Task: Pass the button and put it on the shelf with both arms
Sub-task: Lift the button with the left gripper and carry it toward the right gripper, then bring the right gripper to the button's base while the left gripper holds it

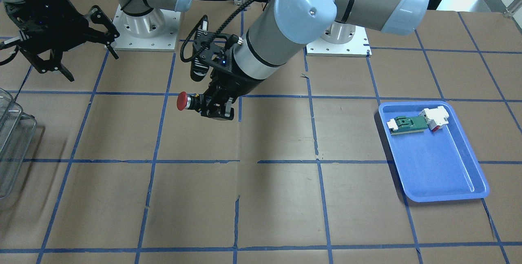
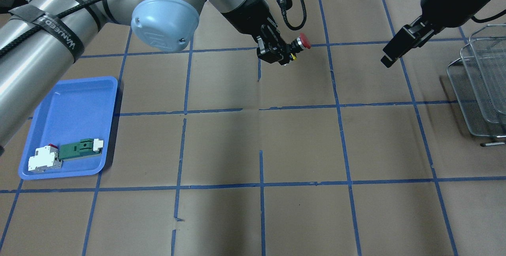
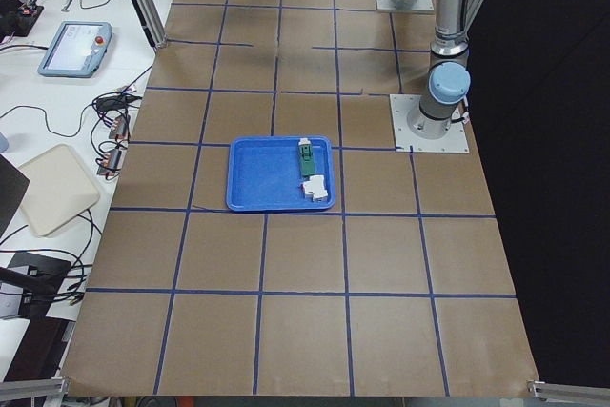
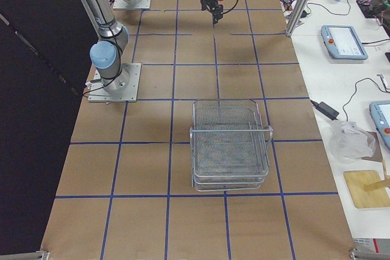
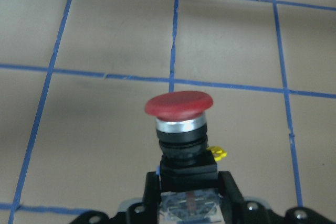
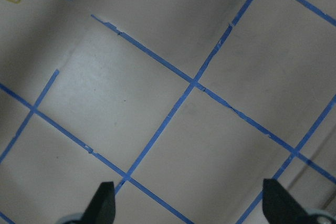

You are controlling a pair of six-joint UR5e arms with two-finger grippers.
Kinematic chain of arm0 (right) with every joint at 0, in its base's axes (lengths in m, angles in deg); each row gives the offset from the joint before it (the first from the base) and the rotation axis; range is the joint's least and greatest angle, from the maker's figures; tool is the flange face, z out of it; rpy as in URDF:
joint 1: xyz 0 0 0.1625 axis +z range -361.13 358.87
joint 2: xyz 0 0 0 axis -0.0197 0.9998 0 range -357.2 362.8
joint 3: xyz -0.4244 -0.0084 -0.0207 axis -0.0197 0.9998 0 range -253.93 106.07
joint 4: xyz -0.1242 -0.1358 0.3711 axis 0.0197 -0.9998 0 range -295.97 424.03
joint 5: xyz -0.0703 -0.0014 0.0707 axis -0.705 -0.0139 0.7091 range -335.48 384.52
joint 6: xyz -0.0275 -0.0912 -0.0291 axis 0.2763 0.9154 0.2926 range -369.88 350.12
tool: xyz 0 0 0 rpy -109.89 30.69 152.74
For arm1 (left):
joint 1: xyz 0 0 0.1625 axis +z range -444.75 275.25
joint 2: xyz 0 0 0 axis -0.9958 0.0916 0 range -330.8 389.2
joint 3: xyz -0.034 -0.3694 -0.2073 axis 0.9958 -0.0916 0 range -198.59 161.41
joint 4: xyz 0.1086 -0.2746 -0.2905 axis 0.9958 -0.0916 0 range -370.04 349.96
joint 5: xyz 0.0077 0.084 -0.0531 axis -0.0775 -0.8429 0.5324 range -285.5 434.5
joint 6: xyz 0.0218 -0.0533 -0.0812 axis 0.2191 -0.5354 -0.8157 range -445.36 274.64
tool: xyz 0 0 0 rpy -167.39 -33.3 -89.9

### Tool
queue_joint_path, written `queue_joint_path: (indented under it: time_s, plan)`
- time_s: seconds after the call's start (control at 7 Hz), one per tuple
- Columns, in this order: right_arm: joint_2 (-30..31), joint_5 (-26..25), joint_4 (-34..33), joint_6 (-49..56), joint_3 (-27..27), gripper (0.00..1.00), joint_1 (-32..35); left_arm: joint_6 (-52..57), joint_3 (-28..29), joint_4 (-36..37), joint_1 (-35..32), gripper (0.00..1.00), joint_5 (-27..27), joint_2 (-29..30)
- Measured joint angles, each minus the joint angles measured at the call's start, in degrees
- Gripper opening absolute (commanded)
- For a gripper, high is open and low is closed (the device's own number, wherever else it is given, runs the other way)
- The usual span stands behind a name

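Your left tool (image 2: 275,52) is clamped on the button's (image 2: 297,45) clear end block, holding it above the counter (image 2: 300,141). In the overhead view the button sits at 12 o'clock from the counter's centre. Hold it level and bring the right tool (image 6: 189,205), fingers spread wide, in from 3 o'clock. Close on the cap end before you let go. The button shows a red mushroom cap, silver collar and black barrel. The wire-mesh shelf (image 2: 480,90) stands farther out at 3 o'clock.
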Motion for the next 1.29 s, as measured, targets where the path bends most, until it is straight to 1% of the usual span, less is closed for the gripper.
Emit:
queue_joint_path:
  time_s: [0.29,0.43,0.57,0.71,0.86,1.0,1.29]
  plan:
    - [1.6,1.6,1.6,17.8,0.1,0.98,-1.7,0.8,1.0,1.1,-3.1,0.0,2.4,0.4]
    - [1.9,3.8,3.3,25.4,0.1,0.98,-3.5,0.7,1.2,1.7,-4.2,0.0,3.6,0.3]
    - [2.0,7.0,6.8,32.6,0.2,0.98,-6.4,0.1,1.5,2.1,-5.2,0.0,4.2,0.1]
    - [2.2,9.8,10.3,38.1,0.4,0.98,-8.5,-1.0,1.5,2.4,-5.8,0.0,5.0,-0.1]
    - [2.3,13.1,12.4,41.7,0.4,0.98,-9.4,-2.8,1.5,2.8,-6.2,0.0,6.1,-0.2]
    - [2.2,16.0,13.4,45.9,0.4,0.98,-9.4,-4.2,1.3,3.2,-6.5,0.0,7.0,-0.6]
    - [2.2,19.3,14.8,55.8,0.4,0.97,-9.2,-5.3,1.0,3.4,-6.7,0.0,8.1,-1.2]
